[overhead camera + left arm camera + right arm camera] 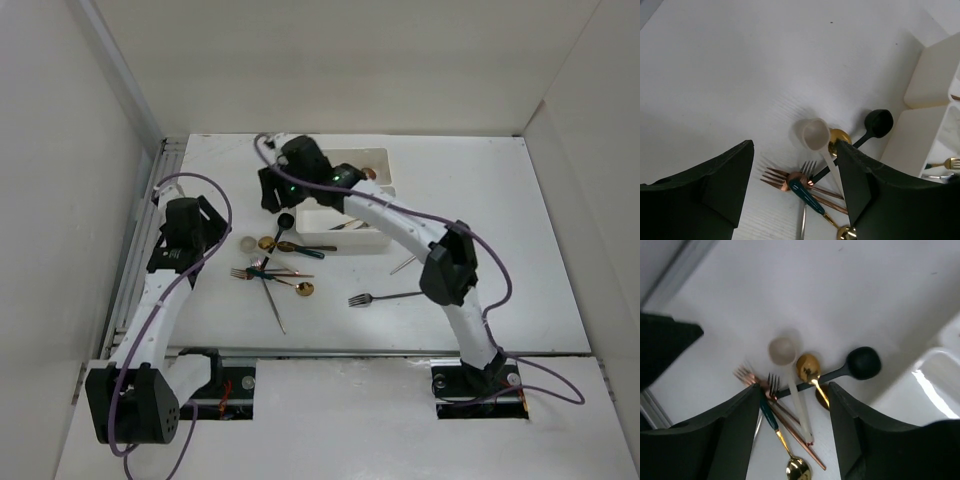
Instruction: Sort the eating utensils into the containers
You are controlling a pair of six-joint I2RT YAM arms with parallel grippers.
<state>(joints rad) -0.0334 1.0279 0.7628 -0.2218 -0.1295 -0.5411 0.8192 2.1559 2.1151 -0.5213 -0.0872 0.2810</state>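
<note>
A pile of utensils (270, 268) lies crossed left of the near white tray (352, 240). In it are a white spoon (815, 134), a black spoon (879, 122), a gold spoon (840, 136), copper forks (776, 179), a silver fork (808, 167) and a teal-handled gold spoon (807, 195). My left gripper (210, 252) (794, 150) is open and empty, above the pile's left side. My right gripper (272, 195) (795, 387) is open and empty, above the pile's far side. In its view show the white spoon (782, 350), the black spoon (863, 362) and the gold spoon (808, 367).
A second white tray (372, 165) sits behind the near one, which holds a few utensils (945, 164). A lone silver fork (375, 298) and a copper utensil (404, 264) lie right of the pile, near my right arm's elbow (450, 265). White walls enclose the table.
</note>
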